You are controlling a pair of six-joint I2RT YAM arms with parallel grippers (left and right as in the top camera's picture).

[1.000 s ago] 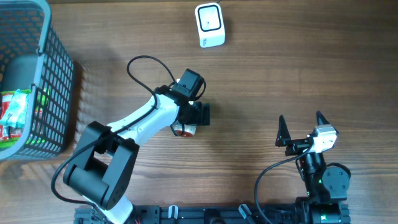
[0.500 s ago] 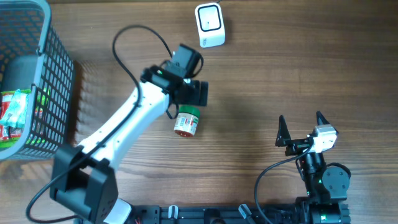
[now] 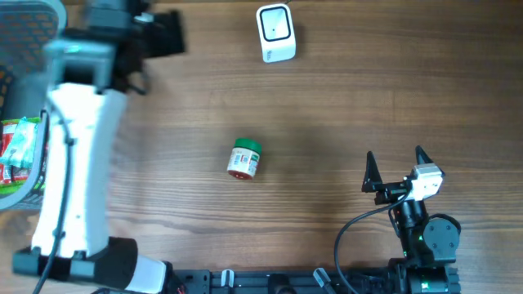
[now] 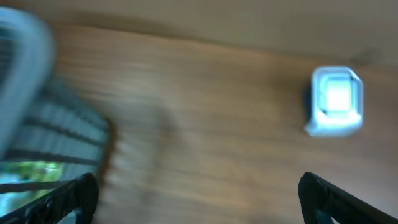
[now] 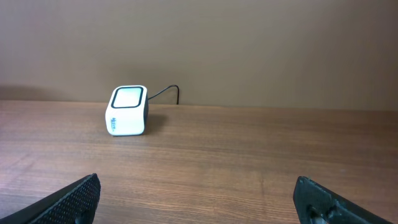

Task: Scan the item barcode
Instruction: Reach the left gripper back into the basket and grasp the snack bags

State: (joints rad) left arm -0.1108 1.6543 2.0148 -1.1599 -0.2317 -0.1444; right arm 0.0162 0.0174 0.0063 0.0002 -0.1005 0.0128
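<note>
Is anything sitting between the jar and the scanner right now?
Nothing visible does. The jar lies on its side, and the bare table between it and the scanner holds nothing. The left gripper is open over by the basket, the right gripper open at the near edge; neither crosses that line.

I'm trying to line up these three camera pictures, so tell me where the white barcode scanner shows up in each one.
Overhead: the barcode scanner is at top centre, near the picture's edge.
Left wrist: upper right, blurred.
Right wrist: left of centre, at the table's far side.
Shared landmark: the wooden table it stands on in all three.
</note>
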